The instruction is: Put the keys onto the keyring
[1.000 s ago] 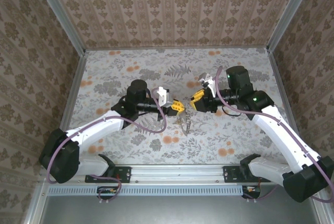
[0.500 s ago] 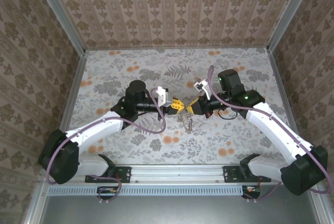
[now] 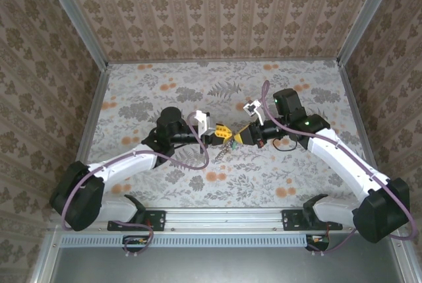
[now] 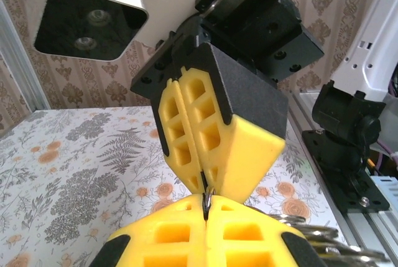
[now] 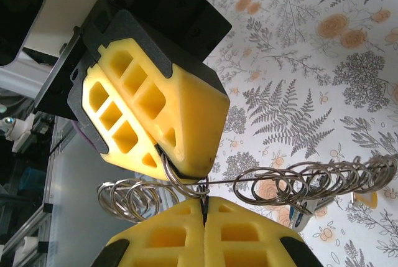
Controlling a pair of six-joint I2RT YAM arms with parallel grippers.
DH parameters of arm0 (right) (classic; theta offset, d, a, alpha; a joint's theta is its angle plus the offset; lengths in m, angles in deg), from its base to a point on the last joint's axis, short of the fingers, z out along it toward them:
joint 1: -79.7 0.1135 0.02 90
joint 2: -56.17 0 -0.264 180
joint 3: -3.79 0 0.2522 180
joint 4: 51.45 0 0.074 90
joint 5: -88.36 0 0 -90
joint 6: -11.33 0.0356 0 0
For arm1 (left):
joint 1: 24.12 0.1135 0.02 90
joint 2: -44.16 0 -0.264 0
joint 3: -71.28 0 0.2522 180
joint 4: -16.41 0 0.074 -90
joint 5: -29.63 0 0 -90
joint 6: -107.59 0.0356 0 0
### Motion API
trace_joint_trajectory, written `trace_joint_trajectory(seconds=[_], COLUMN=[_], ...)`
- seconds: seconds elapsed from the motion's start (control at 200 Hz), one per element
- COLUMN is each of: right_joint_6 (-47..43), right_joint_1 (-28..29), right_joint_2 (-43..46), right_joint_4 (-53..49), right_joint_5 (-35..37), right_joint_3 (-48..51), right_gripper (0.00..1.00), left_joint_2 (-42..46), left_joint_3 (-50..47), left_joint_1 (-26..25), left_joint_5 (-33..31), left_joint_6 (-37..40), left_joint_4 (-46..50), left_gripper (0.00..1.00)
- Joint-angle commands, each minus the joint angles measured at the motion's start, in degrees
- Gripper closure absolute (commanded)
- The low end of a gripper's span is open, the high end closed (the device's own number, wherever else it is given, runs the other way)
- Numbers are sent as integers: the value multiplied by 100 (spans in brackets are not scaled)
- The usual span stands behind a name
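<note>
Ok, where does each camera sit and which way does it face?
Top external: above, behind the bases, looking down on the table; both arms, left gripper and right gripper tip to tip.
Left wrist: on the left arm, facing the right gripper; own yellow fingers below.
Right wrist: mirrored, facing the left gripper.
Both wrist views share the keyring.

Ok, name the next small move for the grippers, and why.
Probably ease the right gripper slightly away from the left gripper: both are shut, tip to tip, on the thin brownish-grey wire keyring, so spreading it might open a gap.
</note>
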Motion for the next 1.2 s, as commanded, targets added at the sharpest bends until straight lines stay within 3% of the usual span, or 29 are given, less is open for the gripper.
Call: trace_joint_trajectory(seconds=[0.0, 0.155, 0.38, 0.495, 0.68, 0.88, 1.195], right_joint_6=[212, 204, -86, -719, -2046, -3159, -3891], right_joint_1=[58, 101, 122, 114, 106, 107, 112], right_joint_2=[-143, -294, -316, 25, 575, 1432, 1496], right_joint_4=[382, 455, 522, 415, -201, -96, -386], right_joint_5=[-258, -491, -629, -182, 369, 1200, 1695], right_joint_3=[73, 121, 300, 384, 206, 350, -1], right_gripper=[99, 99, 84, 72, 70, 69, 66], left_joint_2=[-135, -254, -341, -318, -272, -265, -252], left_joint_3=[4, -47, -51, -67, -69, -58, 52], left_joint_1=[-142, -194, -199, -188, -185, -185, -194], left_joint_5=[-67, -179, -227, -240, -244, -206, -66], left_joint_6=[-484, -600, -748, -802, -836, -871, -840], left_joint_4=[-1445, -1755, -2008, -2058, -2064, -2066, -1816], left_gripper=[100, 100, 100, 100, 100, 100, 100])
